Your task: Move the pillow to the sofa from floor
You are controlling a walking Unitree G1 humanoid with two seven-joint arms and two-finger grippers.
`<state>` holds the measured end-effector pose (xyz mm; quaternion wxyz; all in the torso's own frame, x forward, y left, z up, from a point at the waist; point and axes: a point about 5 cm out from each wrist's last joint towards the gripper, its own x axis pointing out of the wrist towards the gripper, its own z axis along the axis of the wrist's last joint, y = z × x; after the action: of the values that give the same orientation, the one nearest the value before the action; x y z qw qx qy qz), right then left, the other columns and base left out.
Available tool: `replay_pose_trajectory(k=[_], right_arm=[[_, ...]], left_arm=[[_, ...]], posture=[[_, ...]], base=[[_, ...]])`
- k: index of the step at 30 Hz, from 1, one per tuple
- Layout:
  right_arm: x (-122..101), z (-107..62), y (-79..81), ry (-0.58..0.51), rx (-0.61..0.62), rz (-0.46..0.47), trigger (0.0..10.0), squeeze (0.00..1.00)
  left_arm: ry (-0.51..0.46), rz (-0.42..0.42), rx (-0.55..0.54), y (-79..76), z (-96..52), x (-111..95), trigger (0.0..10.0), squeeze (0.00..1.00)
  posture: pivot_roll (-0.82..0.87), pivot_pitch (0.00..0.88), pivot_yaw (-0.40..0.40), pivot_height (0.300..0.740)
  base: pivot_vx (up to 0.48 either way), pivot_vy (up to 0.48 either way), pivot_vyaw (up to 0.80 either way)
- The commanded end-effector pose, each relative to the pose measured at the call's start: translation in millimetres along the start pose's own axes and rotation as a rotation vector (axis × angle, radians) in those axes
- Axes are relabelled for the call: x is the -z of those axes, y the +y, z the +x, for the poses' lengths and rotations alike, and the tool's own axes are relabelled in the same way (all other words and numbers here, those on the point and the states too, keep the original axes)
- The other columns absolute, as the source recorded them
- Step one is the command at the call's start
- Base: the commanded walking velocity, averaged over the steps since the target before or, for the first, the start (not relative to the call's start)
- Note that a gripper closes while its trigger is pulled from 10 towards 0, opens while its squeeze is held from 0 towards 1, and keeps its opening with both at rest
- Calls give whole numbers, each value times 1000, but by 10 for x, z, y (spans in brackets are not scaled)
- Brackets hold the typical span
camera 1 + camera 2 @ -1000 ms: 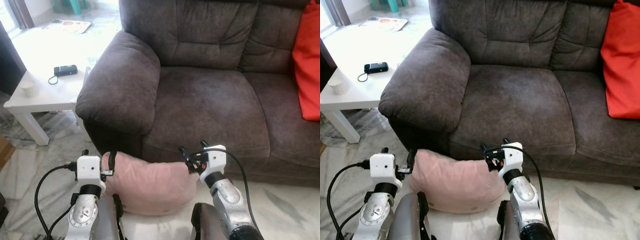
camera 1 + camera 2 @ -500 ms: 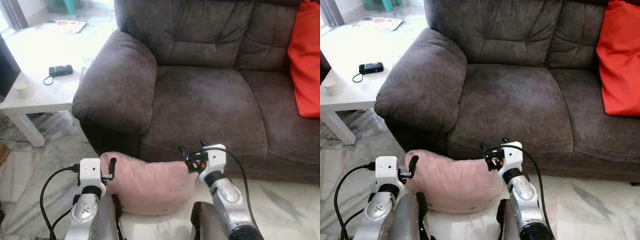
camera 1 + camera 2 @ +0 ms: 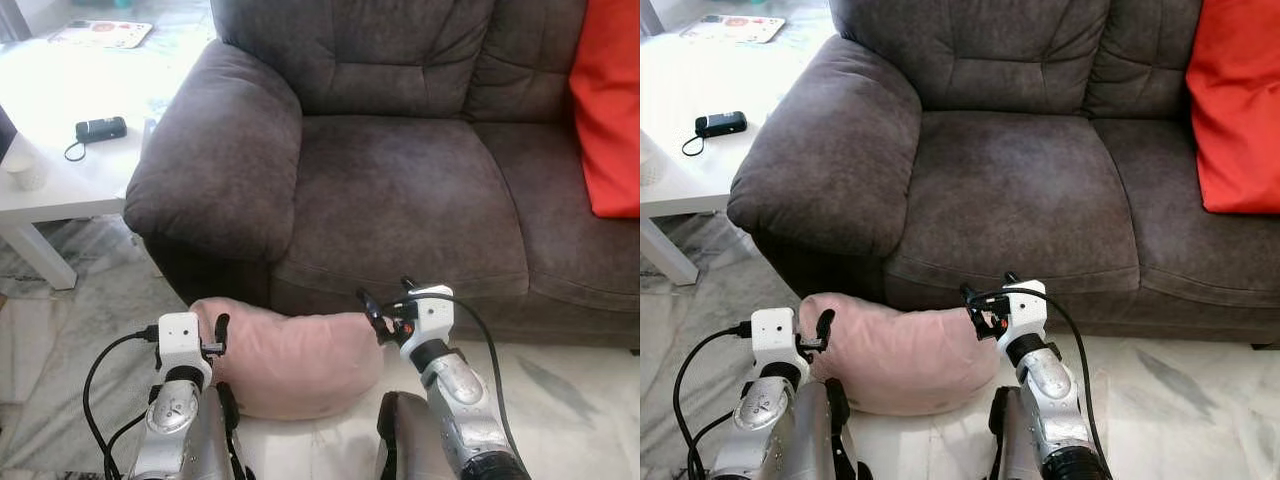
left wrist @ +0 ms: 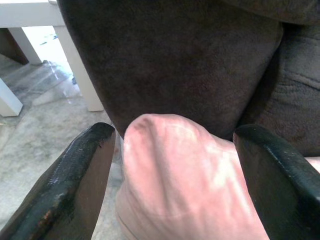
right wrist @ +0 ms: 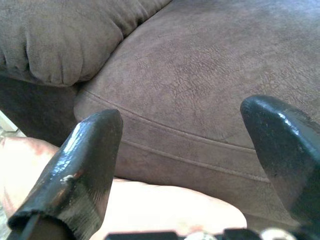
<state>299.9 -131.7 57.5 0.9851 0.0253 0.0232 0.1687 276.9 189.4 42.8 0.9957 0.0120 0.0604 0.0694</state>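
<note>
Left eye view has the sofa seat bare, the pink pillow on the floor against its front, and the left gripper and right gripper both spread wide flanking it, nothing gripped, so the lift's all left.

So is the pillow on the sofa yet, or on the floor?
On the floor: the pillow lies on the tiles against the sofa front.

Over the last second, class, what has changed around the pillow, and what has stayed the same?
Mostly the camera shifted. The left hand dropped a little against the pink pillow's end. The right hand stayed at the other end, both open. The pillow remains on the floor against the sofa.
</note>
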Motion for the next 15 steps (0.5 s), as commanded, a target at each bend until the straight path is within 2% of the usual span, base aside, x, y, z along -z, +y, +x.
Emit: replay_pose_trajectory(k=[1, 7, 15], right_arm=[[-13, 2, 11, 0, -6, -2, 10000, 0], [-19, 12, 19, 2, -6, -2, 10000, 0], [6, 5, 43, 9, -7, 6, 10000, 0]], left_arm=[[3, 8, -4, 1, -12, 37, 10000, 0], [-8, 15, -7, 20, -2, 22, 10000, 0], [-31, 23, 9, -27, 3, -13, 10000, 0]], posture=[[50, 146, -65, 511], [51, 140, -62, 511], [52, 133, -60, 511]], base=[[251, 0, 0], [289, 0, 0], [299, 0, 0]])
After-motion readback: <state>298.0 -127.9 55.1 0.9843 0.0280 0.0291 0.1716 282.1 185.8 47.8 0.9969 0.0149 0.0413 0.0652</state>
